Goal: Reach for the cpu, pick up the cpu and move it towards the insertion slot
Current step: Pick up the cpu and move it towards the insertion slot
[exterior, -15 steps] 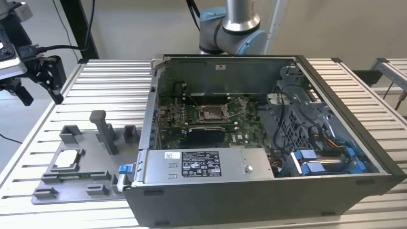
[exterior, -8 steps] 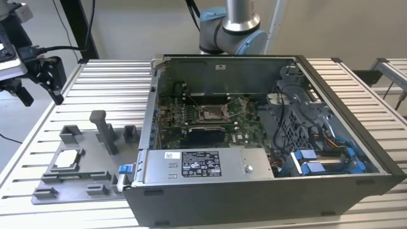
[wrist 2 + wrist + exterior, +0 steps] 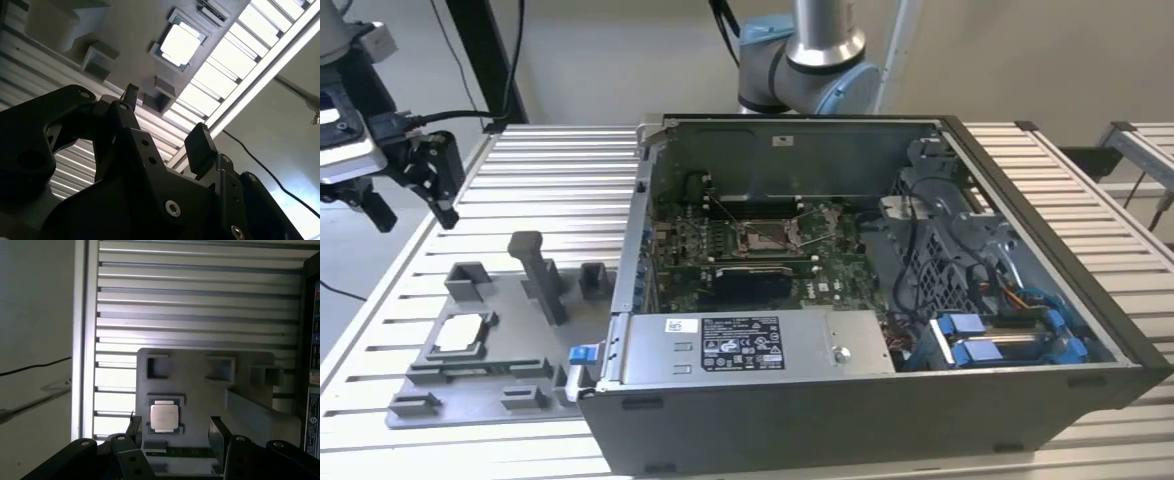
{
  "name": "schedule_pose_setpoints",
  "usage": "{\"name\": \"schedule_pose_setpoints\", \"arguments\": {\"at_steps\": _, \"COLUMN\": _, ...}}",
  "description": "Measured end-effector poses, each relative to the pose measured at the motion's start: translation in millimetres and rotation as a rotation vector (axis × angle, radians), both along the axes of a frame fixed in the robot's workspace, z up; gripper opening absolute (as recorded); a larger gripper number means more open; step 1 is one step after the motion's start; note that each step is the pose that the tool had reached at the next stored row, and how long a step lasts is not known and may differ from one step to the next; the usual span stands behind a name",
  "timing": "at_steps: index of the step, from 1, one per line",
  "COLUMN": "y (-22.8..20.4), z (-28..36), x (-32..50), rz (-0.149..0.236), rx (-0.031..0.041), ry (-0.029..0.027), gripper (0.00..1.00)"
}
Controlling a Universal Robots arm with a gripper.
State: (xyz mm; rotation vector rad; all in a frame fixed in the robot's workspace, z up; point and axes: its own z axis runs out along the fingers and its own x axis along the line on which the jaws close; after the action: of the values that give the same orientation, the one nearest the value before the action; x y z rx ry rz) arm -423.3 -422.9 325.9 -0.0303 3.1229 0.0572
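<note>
Gripper (image 3: 175, 426): I read jaws apart, empty.
Cpu (image 3: 164, 416): in tray (image 3: 200, 400), not yet lifted.
Insertion slot (image 3: 767, 235): probably vacant, well apart.

The case (image 3: 881, 425) stands on the counter (image 3: 547, 160), toward the exterior view's right. Inside it, the slot (image 3: 767, 235) lies on the board (image 3: 831, 290). The tray (image 3: 520, 375) sits on the counter just beside the case, on the exterior view's left, with the cpu (image 3: 460, 335) in one of its pockets. The tool (image 3: 414, 212) hangs above the counter, behind the tray.
</note>
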Motion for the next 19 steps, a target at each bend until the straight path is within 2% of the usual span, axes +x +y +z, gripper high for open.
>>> {"name": "schedule_pose_setpoints", "arguments": {"at_steps": 8, "y": -4.1, "z": -14.6, "x": 0.0, "rz": 0.000, "rx": -0.0001, "ry": 0.0001, "gripper": 1.00}}
{"name": "schedule_pose_setpoints", "arguments": {"at_steps": 19, "y": -6.4, "z": -34.4, "x": 0.0, "rz": 0.004, "rx": -0.0001, "ry": 0.0035, "gripper": 1.00}}
